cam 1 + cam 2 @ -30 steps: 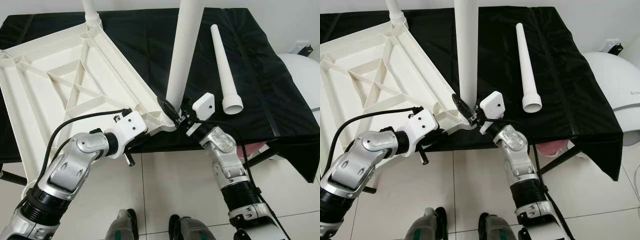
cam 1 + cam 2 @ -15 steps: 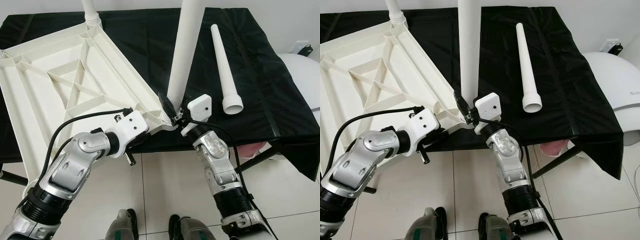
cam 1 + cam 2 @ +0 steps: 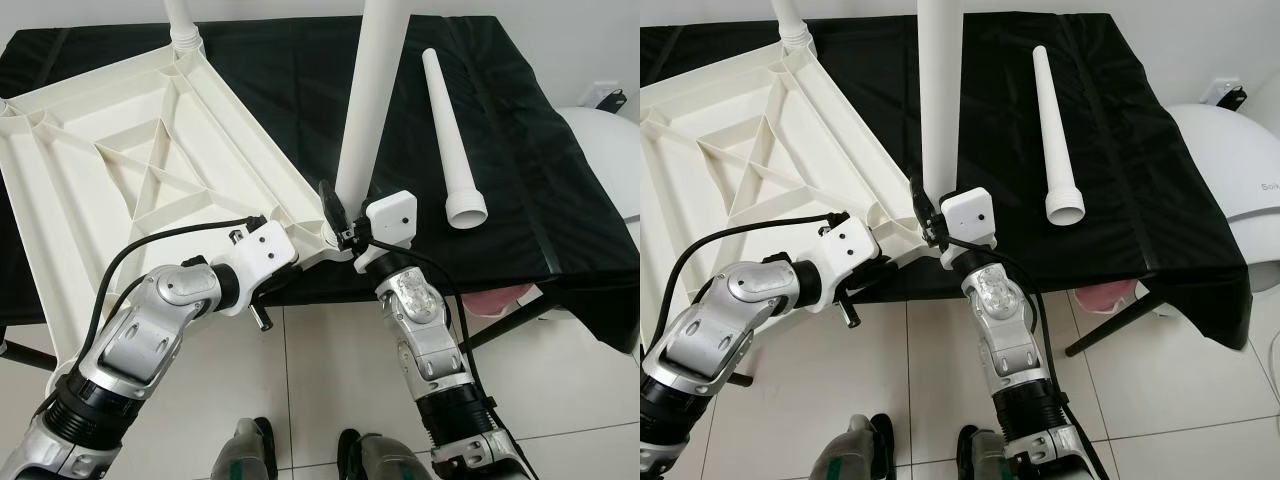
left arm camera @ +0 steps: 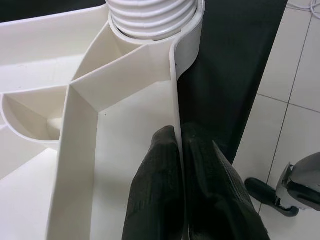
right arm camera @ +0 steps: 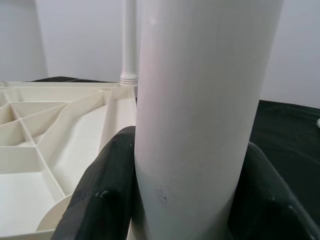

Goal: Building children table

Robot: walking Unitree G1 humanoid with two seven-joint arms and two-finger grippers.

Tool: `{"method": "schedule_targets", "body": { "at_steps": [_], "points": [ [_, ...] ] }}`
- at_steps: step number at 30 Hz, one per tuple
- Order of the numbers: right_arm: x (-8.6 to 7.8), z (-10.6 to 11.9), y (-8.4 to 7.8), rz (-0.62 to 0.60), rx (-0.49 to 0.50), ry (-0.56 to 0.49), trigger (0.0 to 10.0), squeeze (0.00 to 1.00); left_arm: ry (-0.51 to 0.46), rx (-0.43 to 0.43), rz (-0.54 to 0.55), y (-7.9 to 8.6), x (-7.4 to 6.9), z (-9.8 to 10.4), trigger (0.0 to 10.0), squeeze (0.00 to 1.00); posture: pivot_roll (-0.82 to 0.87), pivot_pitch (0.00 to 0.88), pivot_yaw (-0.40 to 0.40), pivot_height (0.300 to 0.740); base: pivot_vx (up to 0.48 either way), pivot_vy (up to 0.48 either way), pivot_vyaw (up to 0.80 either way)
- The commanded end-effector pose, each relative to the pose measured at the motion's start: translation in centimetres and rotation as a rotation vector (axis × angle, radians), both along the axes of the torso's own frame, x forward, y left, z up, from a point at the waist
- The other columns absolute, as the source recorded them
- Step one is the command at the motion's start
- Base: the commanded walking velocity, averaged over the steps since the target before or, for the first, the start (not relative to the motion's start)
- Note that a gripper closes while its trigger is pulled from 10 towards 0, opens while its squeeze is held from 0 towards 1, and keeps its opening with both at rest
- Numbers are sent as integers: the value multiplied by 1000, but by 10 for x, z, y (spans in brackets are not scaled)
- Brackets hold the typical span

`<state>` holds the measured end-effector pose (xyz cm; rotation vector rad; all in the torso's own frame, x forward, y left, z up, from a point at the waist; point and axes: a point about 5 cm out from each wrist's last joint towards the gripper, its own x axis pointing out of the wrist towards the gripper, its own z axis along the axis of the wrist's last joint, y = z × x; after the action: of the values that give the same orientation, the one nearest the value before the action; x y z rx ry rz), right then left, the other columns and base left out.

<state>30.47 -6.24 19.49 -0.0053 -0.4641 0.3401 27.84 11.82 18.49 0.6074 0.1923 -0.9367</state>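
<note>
Right claw [image 3: 338,222] grips upright leg [image 3: 372,100]; left claw [image 4: 181,165] pinches tabletop [image 3: 140,180] rim. Tilt risks cross-threading the socket.

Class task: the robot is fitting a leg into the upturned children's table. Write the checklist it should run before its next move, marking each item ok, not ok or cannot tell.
1. Left hand pinches the tabletop rim: ok.
2. Right hand clasps the upright leg: ok.
3. Leg base sits in the corner socket: ok.
4. Leg threaded fully home: cannot tell.
5. Far corner leg fitted: ok.
6. Spare leg lying on the black cloth within reach: ok.
</note>
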Motion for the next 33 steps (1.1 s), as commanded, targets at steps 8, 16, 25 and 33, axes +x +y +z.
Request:
{"method": "schedule_targets", "body": {
  "at_steps": [8,16,25,33],
  "points": [
    [4,-24,-27,-274,0,144,10000,0,36,36,18,8,-1,-7,10000,0,-9,220,-12,740,0,0,0],
    [5,-22,-22,-356,-10,136,10000,0,35,35,20,8,0,-6,10000,0,-10,219,-13,740,0,0,0],
    [5,-27,-30,-560,-11,177,10000,0,33,37,18,8,0,-6,10000,0,-11,213,-12,740,0,0,0],
    [5,-31,-36,-699,11,208,10000,0,33,41,16,8,0,-6,10000,0,-7,203,-11,740,0,0,0]
  ]
}}
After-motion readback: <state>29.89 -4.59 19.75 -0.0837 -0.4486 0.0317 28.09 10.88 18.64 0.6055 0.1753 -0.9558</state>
